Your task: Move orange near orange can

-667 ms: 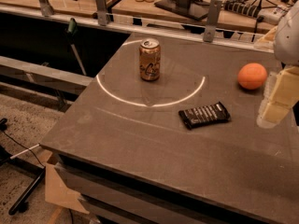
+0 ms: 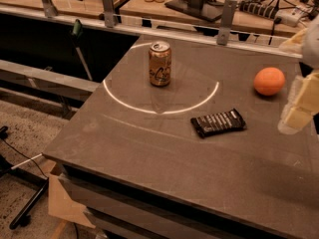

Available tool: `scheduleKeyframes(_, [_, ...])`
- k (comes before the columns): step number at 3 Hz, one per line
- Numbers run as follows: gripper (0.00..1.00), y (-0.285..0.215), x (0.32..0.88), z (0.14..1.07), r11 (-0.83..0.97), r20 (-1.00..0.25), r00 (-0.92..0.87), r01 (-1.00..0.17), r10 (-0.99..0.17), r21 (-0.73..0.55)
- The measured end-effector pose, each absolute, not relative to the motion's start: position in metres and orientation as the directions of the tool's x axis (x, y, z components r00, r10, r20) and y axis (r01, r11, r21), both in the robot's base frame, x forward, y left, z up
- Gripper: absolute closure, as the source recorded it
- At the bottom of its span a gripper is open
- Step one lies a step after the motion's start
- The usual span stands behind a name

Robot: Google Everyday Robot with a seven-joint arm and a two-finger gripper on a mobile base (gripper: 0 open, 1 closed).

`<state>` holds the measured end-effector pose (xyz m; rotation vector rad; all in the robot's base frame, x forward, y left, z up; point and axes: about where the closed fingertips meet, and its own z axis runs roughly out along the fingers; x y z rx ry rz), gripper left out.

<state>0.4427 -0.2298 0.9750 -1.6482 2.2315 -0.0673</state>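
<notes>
The orange [image 2: 269, 81] is a round matte fruit lying on the dark table [image 2: 149, 148] at the far right. The orange can [image 2: 160, 63] stands upright at the back centre, inside a white arc painted on the tabletop, well to the left of the orange. My gripper [image 2: 299, 106] is the pale shape at the right edge of the view. It hangs just right of the orange and slightly nearer the front, and it holds nothing that I can see.
A flat black snack bar wrapper [image 2: 218, 122] lies between the can and the orange, nearer the front. A rail with metal posts [image 2: 227, 16] runs along the table's far edge. The table drops off at the left and front edges.
</notes>
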Motion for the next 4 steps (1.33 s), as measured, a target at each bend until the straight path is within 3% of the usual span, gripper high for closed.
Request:
scheduleKeyframes(2, [0.0, -0.319, 0.474, 0.955, 0.533, -0.594, -0.293, -0.799, -0.749, -0.278])
scheduleKeyframes(3, [0.0, -0.346, 0.496, 0.949, 0.549, -0.744, -0.174, -0.783, -0.645, -0.293])
scheduleKeyframes(4, [0.0, -0.344, 0.503, 0.947, 0.549, -0.784, -0.141, -0.788, -0.604, -0.28])
